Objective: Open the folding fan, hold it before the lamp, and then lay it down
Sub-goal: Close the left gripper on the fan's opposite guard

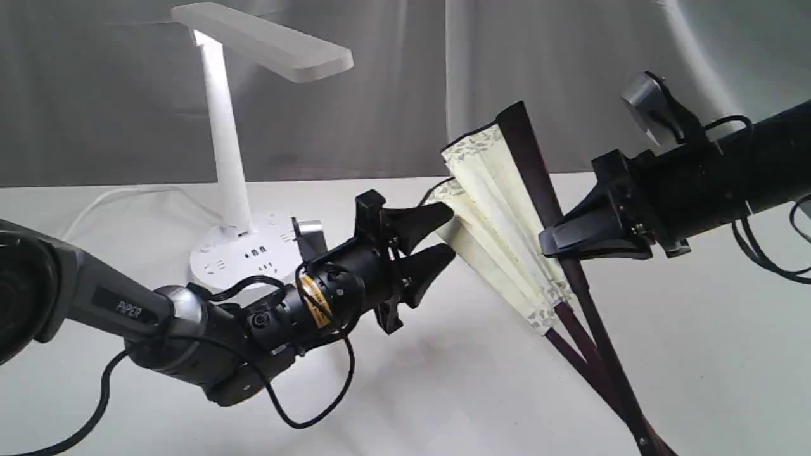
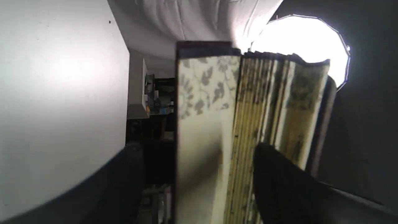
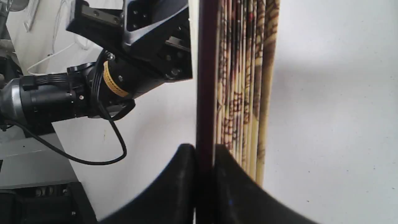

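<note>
Cream pleated paper fan (image 1: pixel 500 202), pivot cut off at five o'clock, my right gripper (image 1: pixel 550 244) clamping its maroon guard, left gripper (image 1: pixel 452 232) agape.

White table (image 1: pixel 443 392), few dark specks. Grey curtain (image 1: pixel 95 95) behind; paler draped sheet (image 1: pixel 570 63) beside it, right. Left wrist view: bright round studio light (image 2: pixel 298 37); cluttered shelf (image 2: pixel 152 93), blurred.

Lamp (image 1: pixel 228 145) stands left of centre on table (image 1: pixel 443 392). Folding fan (image 1: pixel 500 215) is right of centre, tilted, pivot end low at near right. Left gripper (image 1: pixel 443 237) sits at its left edge, between lamp and fan; right gripper (image 1: pixel 551 244) on its right guard.
</note>
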